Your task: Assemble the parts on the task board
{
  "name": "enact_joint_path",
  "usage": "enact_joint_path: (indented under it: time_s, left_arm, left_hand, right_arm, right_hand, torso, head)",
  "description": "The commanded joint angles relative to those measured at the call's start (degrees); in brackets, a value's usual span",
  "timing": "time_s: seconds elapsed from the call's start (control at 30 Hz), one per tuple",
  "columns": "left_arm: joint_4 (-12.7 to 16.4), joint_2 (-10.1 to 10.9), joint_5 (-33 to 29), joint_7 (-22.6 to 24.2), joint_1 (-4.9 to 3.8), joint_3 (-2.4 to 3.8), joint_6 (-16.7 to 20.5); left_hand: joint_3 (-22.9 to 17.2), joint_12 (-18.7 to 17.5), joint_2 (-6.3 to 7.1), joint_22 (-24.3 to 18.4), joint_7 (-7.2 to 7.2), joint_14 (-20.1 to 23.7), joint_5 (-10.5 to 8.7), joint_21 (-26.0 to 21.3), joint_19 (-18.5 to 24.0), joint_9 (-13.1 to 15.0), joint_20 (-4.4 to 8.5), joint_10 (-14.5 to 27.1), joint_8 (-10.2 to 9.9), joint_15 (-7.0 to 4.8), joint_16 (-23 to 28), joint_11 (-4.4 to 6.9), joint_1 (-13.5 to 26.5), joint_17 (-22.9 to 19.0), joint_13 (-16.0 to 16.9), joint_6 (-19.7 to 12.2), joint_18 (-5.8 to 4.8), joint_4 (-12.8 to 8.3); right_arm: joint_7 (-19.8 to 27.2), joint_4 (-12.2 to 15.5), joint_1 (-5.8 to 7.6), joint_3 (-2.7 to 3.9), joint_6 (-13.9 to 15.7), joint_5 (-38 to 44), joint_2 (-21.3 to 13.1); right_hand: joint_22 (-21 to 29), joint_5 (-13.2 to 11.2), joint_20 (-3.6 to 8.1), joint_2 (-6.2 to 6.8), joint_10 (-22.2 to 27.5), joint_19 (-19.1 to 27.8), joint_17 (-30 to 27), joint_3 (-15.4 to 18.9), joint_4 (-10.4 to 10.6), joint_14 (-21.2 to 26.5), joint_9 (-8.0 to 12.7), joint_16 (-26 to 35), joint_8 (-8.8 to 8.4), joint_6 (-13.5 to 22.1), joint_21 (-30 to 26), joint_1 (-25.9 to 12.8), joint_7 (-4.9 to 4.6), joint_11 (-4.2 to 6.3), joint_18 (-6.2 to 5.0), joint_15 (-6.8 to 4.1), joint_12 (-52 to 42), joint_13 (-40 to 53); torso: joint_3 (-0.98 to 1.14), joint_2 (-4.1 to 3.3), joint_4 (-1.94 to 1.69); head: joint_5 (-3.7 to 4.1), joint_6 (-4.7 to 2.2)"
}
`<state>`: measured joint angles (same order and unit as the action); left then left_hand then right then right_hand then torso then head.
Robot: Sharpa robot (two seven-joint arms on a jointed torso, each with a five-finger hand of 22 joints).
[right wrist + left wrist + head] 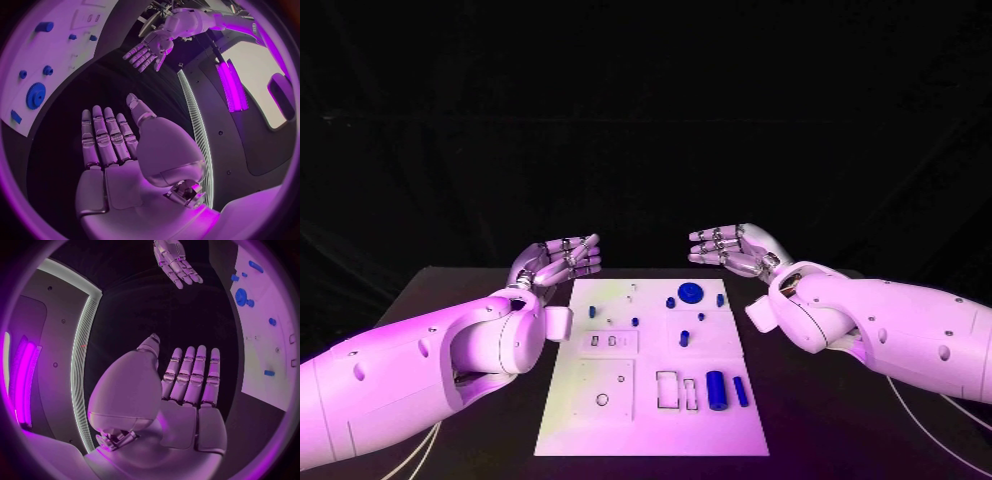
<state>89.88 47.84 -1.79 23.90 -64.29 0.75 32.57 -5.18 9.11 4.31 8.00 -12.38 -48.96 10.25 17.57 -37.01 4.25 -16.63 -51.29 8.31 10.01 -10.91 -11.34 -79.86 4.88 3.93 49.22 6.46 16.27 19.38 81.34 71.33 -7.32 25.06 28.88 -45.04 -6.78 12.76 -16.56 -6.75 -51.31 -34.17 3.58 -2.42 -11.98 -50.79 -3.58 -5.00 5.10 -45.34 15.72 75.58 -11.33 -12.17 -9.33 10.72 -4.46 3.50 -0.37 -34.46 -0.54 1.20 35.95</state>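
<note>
**Both hands free above the far end of the board, small parts waiting**

The left hand hovers just off the board's far-left corner, fingers straight and apart, holding nothing. No part touches it.

The board lies in the middle of the black worktop, long side running from the near edge toward the far edge. Its parts are small blue pieces. Toward the far end sit a gear, a few small pegs such as the one at the left side, and a short peg near the middle. Toward the near right corner two longer cylinders lie side by side, beside rectangular outlined slots; whether they rest in recesses or on the flat surface I cannot tell.

Judging by look, these parts are light, rigid, probably smooth plastic. They should not deform or break under a gentle pinch, but could slip or roll, the cylinders especially. The cylinders are best pinched across the middle of their length; the gear by its rim, from above; the pegs by their sides, with fingertips only. The board itself looks light enough to slide if pushed sideways.

The right hand hovers just off the board's far-right corner, fingers extended and spread, empty, nearest to the gear.
</note>
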Motion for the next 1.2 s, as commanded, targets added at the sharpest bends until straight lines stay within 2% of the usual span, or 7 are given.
enact_joint_path:
  time_s: [0.03,0.17,0.4,0.67,0.87,1.07,1.2]
  left_arm:
    - [1.7,1.0,1.9,-0.1,-0.64,0.07,-2.2]
    - [4.0,2.6,2.7,-0.7,-1.52,0.07,-3.0]
    - [7.8,4.7,3.2,-1.4,-2.48,0.07,-4.0]
    - [11.1,6.4,3.2,-1.7,-3.58,0.1,-4.6]
    - [12.1,6.8,2.9,-1.8,-4.14,0.11,-4.8]
    - [12.6,7.0,2.8,-1.9,-4.44,0.12,-5.0]
    - [12.9,7.3,2.7,-2.0,-4.64,0.12,-5.0]
  left_hand:
    - [0.3,0.1,0.06,0.3,-0.35,-2.5,-0.24,1.1,-2.0,-0.2,0.06,-1.6,0.1,-0.68,-0.5,0.52,-1.2,0.3,0.1,1.1,1.78,-0.4]
    - [0.7,-0.3,0.15,0.6,-0.04,-5.6,-0.24,2.5,-4.5,-0.3,0.11,-3.3,0.0,-1.46,-0.8,1.04,-2.3,0.9,0.0,2.5,3.18,-0.8]
    - [0.9,-0.8,0.06,0.6,0.35,-5.4,-0.25,3.0,-5.4,-0.3,0.11,-4.4,0.0,-1.41,0.7,1.27,-3.0,0.8,0.0,3.6,3.65,-1.0]
    - [1.0,-0.8,0.0,0.6,0.37,-5.4,-0.25,3.1,-5.5,-0.3,0.12,-4.6,0.0,-1.43,0.8,1.31,-3.0,0.8,0.0,3.7,3.69,-1.0]
    - [1.1,-1.1,0.04,0.7,0.3,-5.4,-0.27,3.3,-5.8,-0.3,0.15,-4.5,-0.1,-1.4,1.1,1.26,-3.0,0.8,0.0,3.7,3.79,-0.9]
    - [1.1,-1.2,0.05,0.7,0.26,-5.4,-0.26,3.3,-5.9,-0.4,0.16,-4.5,-0.2,-1.37,1.2,1.22,-3.0,0.8,-0.1,3.7,3.82,-0.9]
    - [1.2,-1.4,0.05,0.7,0.18,-5.3,-0.26,3.4,-6.0,-0.4,0.16,-4.4,-0.3,-1.32,1.4,1.17,-3.0,0.8,-0.1,3.6,3.84,-0.9]
  right_arm:
    - [-2.8,-0.9,0.69,0.04,0.0,10.9,0.1]
    - [-7.2,-1.9,1.96,0.07,-2.1,22.1,0.4]
    - [-16.1,-1.3,3.33,0.19,-5.5,40.4,1.3]
    - [-23.7,-1.6,4.33,0.27,-8.1,55.5,3.1]
    - [-26.4,-1.8,4.65,0.28,-10.1,61.4,4.1]
    - [-27.7,-2.2,4.72,0.29,-11.1,64.6,4.8]
    - [-28.4,-2.5,4.74,0.29,-11.7,65.8,5.1]
  right_hand:
    - [-1.1,-0.7,1.38,0.36,-8.1,-8.9,0.5,-2.0,-3.0,-10.1,-0.2,-1.6,0.25,-8.7,4.3,0.3,-1.93,2.08,-1.22,-2.58,-0.2,0.1]
    - [-2.3,-0.2,3.75,1.14,-12.7,-13.6,1.6,-3.5,-4.5,-16.5,-0.3,-3.5,0.69,-11.7,7.4,-0.2,-0.56,3.8,-1.36,-4.89,-0.7,0.3]
    - [-4.7,0.7,6.67,3.62,-19.2,-19.3,4.3,-4.3,-4.3,-24.4,-0.9,-6.2,1.7,-16.2,12.3,-0.9,1.56,6.31,-1.3,-7.86,-1.5,1.1]
    - [-8.0,2.3,9.71,5.81,-20.7,-26.3,10.1,-4.1,-3.8,-33.9,-1.0,-11.9,1.08,-18.0,18.4,-3.0,2.83,7.66,-1.23,-10.49,-0.1,1.9]
    - [-10.5,4.9,10.59,7.04,-17.7,-28.0,15.8,-5.1,-3.4,-35.4,-0.9,-17.2,-0.02,-17.8,22.1,-4.0,3.07,7.56,-1.13,-10.75,0.6,1.9]
    - [-14.2,4.7,10.96,8.15,-16.0,-29.5,28.1,-6.5,-2.5,-35.3,-0.9,-31.3,-0.99,-17.4,27.1,-4.7,3.44,7.65,-1.04,-11.14,0.4,2.7]
    - [-24.9,4.9,11.09,8.78,-15.5,-32.8,46.1,-7.9,-1.5,-35.6,-1.1,-50.2,-1.06,-17.5,36.0,-4.8,3.65,7.65,0.12,-11.11,0.2,3.4]
  torso:
    - [-0.08,-1.63,-0.19]
    - [-0.15,-3.11,-0.66]
    - [-0.32,-5.33,-1.33]
    - [-0.67,-7.28,-1.78]
    - [-0.92,-8.14,-2.26]
    - [-1.19,-8.72,-2.64]
    - [-1.38,-9.01,-2.91]
  head:
    - [0.24,-0.3]
    - [0.72,-0.58]
    - [1.21,-1.18]
    - [2.07,-1.74]
    - [2.64,-2.0]
    - [2.92,-1.97]
    - [3.25,-2.1]
